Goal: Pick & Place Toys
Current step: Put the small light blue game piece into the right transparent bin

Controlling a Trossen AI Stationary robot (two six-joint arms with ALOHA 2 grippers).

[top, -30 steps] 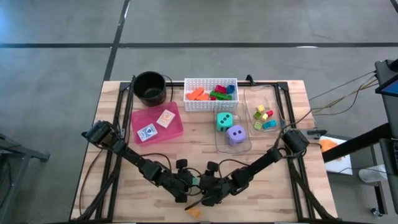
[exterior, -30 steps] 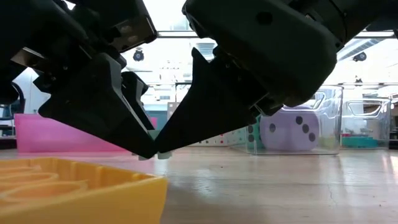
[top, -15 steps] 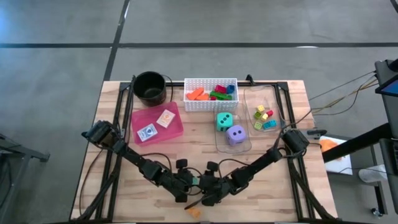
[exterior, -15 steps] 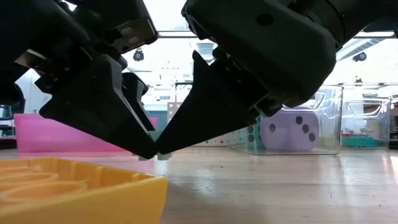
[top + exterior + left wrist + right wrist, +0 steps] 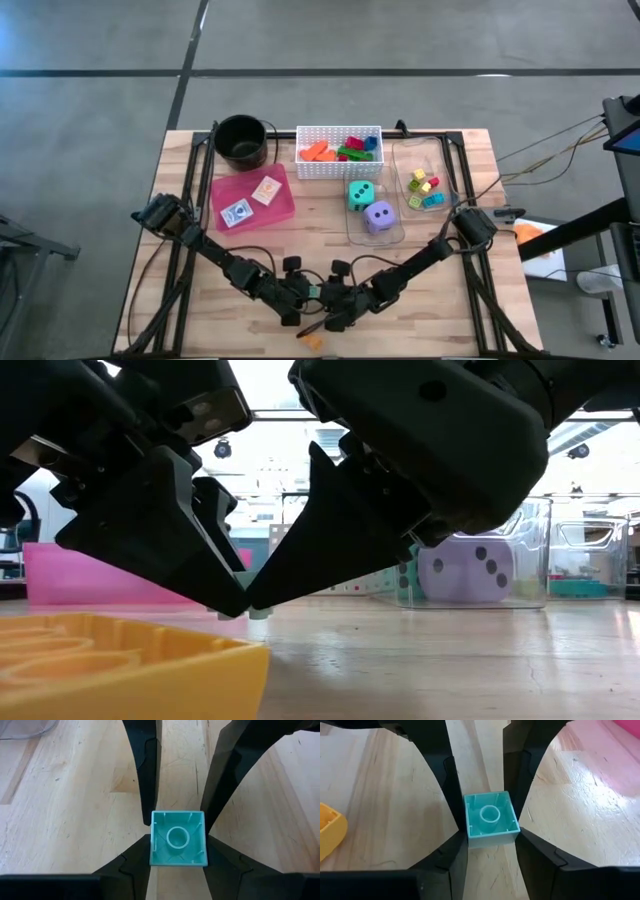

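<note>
A small teal block (image 5: 178, 839) sits hollow side up near the middle of the table's near edge, and both grippers meet on it. My left gripper (image 5: 178, 867) comes slanting down from the left and is shut on it. My right gripper (image 5: 492, 842) comes slanting down from the right and is shut on it too. In the high view the two grippers (image 5: 312, 300) (image 5: 328, 300) stand tip to tip. In the low view their tips (image 5: 232, 600) (image 5: 262, 598) cross just above the wood. Whether the block rests on the table I cannot tell. My left gripper pinches the teal block between its two fingers (image 5: 135, 865), on two opposite walls at the corners nearest that arm (image 5: 151, 862). The fingers slant down from the table's left. The block stays level, open side up. My right gripper pinches the same block between its two fingers (image 5: 454, 851), on the same two walls at the corners nearest the right arm (image 5: 468, 839). The fingers slant down from the table's right, opposite the left fingers.
A yellow block (image 5: 120, 665) lies close by at the near edge. Farther back stand a pink tray (image 5: 285, 205) with cards, a white basket (image 5: 340, 168) of blocks, a black pot (image 5: 241, 140) and clear boxes holding dice (image 5: 372, 210) and small blocks (image 5: 425, 188).
</note>
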